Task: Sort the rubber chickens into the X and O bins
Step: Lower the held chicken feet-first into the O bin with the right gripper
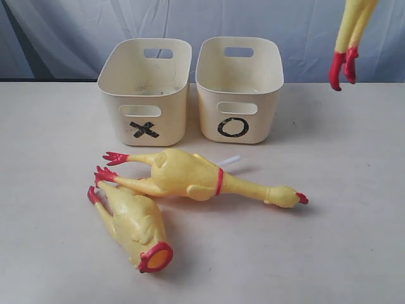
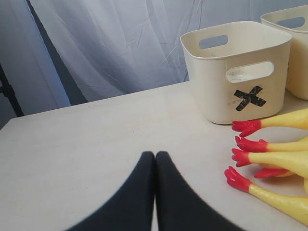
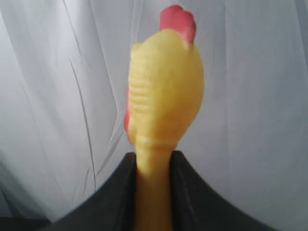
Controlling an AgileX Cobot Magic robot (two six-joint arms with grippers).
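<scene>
Rubber chickens (image 1: 190,174) – soft, hollow and light by the look of them, with a skin likely to give and slip under pressure – are judged best taken at the slim neck or the legs, and one held chicken (image 3: 163,91) is seen gripped that way: the right gripper (image 3: 153,161) is clamped on its neck just below the head, while its red feet (image 1: 342,66) dangle at the upper right of the exterior view, aloft over the table (image 1: 329,240) and off to the right of the O bin (image 1: 266,117). A whole chicken (image 1: 209,177) and a headless body (image 1: 133,225) are shown lying side by side in front of the X bin (image 1: 171,117), their feet near the left gripper (image 2: 155,159), which is pressed shut on nothing, low over the tabletop
</scene>
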